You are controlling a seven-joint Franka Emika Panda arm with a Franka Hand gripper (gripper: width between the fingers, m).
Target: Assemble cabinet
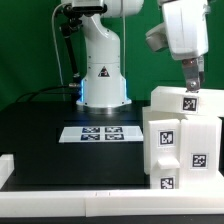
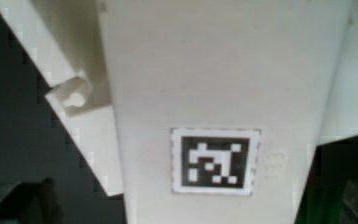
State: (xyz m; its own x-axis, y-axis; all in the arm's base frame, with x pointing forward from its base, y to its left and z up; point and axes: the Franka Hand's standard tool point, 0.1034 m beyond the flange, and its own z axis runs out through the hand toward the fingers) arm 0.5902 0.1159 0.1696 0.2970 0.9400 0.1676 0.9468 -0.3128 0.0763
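Pincer [image 1: 189, 87] apparently touching cabinet [image 1: 182, 140].

No words, brands or numbers can be read anywhere; the only signs are black-and-white square tags; several stand on the cabinet [image 1: 182, 138], one on its top block and others down its front faces; in the wrist view one tag sits on a white cabinet panel; four more tags lie on the marker board [image 1: 100, 133]; a small dark triangle mark shows on the arm base [image 1: 103, 80], too small to read
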